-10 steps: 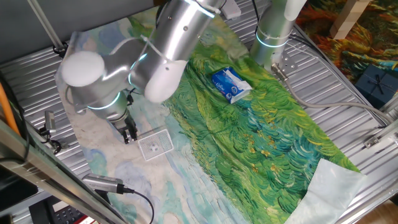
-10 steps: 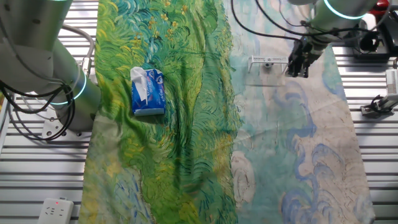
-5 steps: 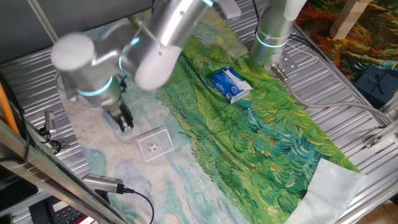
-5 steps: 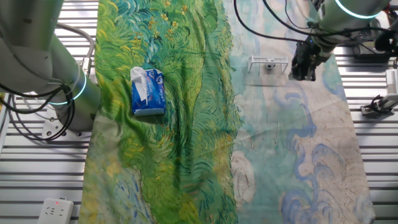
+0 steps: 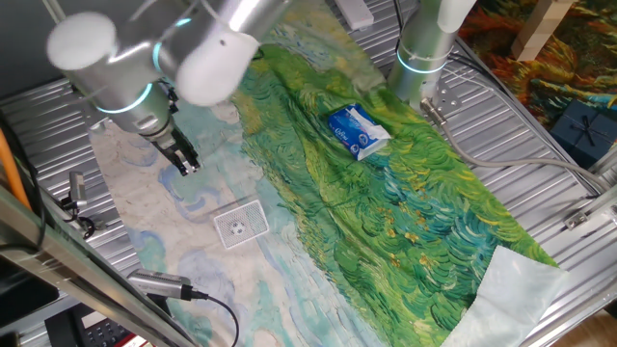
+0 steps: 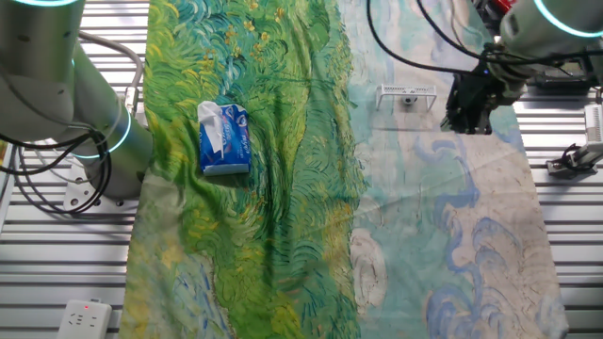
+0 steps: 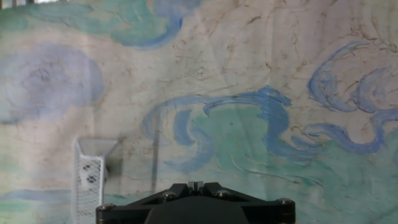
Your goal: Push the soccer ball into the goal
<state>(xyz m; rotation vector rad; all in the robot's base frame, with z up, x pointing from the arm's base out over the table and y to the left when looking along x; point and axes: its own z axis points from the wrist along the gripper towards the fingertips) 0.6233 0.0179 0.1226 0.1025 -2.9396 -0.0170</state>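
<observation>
The goal [image 5: 241,224] is a small white mesh frame lying on the pale blue part of the painted cloth. It also shows in the other fixed view [image 6: 406,94] and at the lower left of the hand view [image 7: 89,180]. The soccer ball [image 7: 92,178] is a tiny white ball with black patches sitting inside the netting; it shows as a dark speck in the fixed views [image 6: 407,98]. My gripper [image 5: 185,165] is shut and empty, lifted off the cloth and apart from the goal. It also shows in the other fixed view [image 6: 467,118] and the hand view [image 7: 195,185].
A blue-and-white tissue packet [image 5: 357,131] lies on the green part of the cloth [image 6: 224,138]. A second arm's base [image 5: 424,48] stands at the table's edge. A silver camera with a cable [image 5: 159,282] is mounted at the table's edge. A metal clamp [image 6: 575,158] sits on the slatted table.
My gripper has moved away from the goal and risen off the cloth, staying shut. The ball stays inside the goal, which has not moved.
</observation>
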